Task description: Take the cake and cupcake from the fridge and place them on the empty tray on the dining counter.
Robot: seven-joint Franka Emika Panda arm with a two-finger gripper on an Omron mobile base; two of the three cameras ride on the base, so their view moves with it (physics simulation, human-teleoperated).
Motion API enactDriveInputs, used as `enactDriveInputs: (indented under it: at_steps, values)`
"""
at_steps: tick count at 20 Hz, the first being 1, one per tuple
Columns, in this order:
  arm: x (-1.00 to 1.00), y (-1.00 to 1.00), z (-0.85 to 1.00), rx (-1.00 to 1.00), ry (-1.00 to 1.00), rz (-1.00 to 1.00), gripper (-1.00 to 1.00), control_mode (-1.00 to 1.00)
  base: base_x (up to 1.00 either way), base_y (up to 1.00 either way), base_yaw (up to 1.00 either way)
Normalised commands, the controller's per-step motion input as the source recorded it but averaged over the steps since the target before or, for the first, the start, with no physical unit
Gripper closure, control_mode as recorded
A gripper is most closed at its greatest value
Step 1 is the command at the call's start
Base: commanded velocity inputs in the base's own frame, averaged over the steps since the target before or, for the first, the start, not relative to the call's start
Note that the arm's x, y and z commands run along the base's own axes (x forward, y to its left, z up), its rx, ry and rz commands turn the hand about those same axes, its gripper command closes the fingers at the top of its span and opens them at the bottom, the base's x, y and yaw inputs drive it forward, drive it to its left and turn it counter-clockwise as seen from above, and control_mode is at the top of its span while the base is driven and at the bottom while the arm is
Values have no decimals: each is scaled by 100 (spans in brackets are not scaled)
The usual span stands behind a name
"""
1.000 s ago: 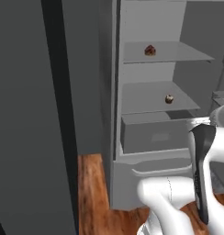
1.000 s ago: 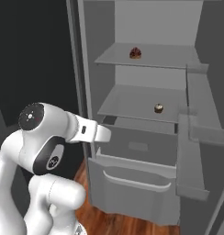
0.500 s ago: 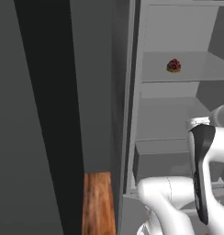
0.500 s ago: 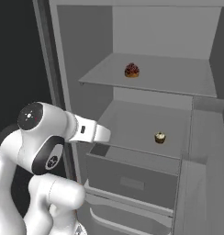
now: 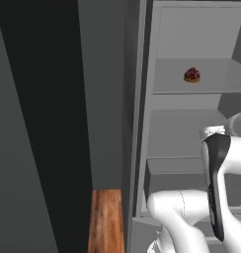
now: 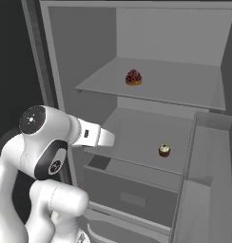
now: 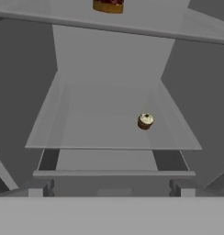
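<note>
The fridge (image 6: 184,38) stands open in front of me. On its upper shelf (image 6: 184,92) sits the cake (image 6: 133,77), golden brown with a dark red top, also seen as the cake (image 5: 192,74) and at the top edge as the cake (image 7: 108,5). One shelf lower rests the cupcake (image 6: 164,150) with its cream top. The hand view looks straight at that lower shelf, with the cupcake (image 7: 145,120) right of centre and some way off. My gripper is open, holds nothing, and is short of the shelves.
A grey drawer (image 6: 132,190) sits below the lower shelf. The open door's shelves (image 6: 203,190) jut in at the right. The fridge's side wall (image 5: 107,99) and a dark panel fill the left, with wooden floor (image 5: 105,222) below.
The base has driven closer to the fridge, so the shelves, cake and cupcake now look larger and nearer. Neither cake has moved on its shelf. The gripper stays open.
</note>
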Motion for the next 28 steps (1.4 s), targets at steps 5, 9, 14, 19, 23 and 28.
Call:
enactDriveInputs:
  at_steps: [5,9,14,19,23,28]
  values:
    - [0,0,0,0,0,0,-100,100,4,-22,6]
    - [0,0,0,0,0,0,-100,100,0,0,0]
    - [0,-24,-9,1,-2,-2,-100,-100,0,0,0]
    - [0,-75,-16,6,0,-5,-100,-100,0,0,0]
    - [0,-27,-20,1,0,0,-100,-100,0,0,0]
    - [11,-2,-14,0,0,0,-100,-100,0,0,0]
